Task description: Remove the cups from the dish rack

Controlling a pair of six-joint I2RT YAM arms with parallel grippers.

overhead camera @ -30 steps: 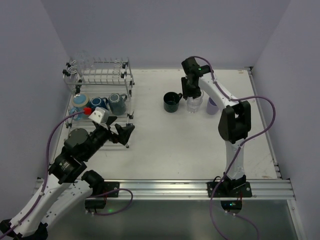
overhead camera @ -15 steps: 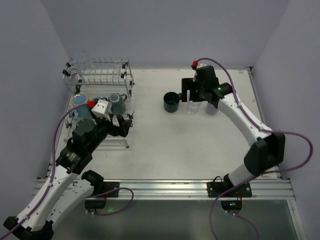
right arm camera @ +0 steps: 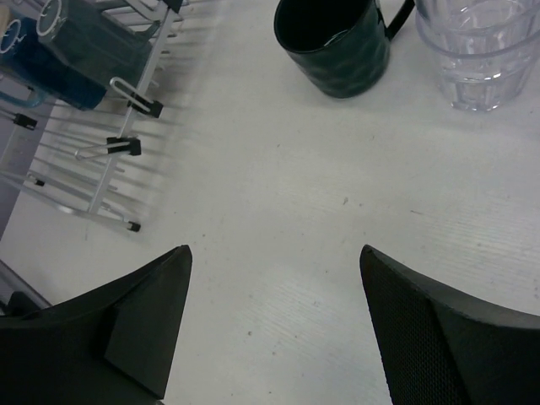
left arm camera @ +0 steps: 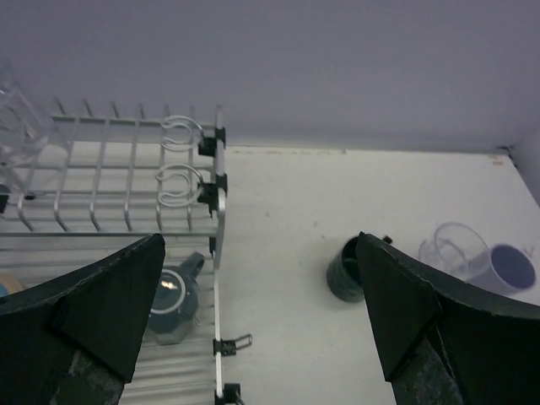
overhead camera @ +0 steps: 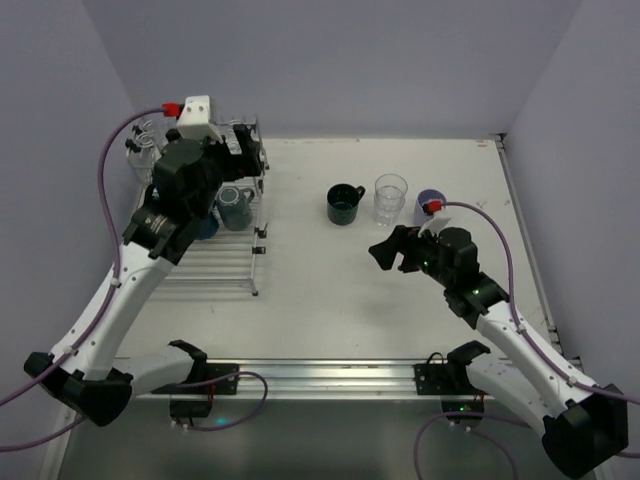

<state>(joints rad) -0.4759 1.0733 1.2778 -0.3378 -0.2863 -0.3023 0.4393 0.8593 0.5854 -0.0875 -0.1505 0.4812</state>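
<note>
One camera looks down from above the near edge over the whole worktop [overhead camera: 320, 300]. The left wrist view sits high above the dish rack [left arm camera: 126, 169], the right one close over the worktop; all three catch the dark green mug [right arm camera: 333, 42].

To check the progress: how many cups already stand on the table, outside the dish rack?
4: a dark green mug, two stacked clear glass tumblers to its right, and a lavender cup right of those, partly covered. I see no hidden ones.
</note>
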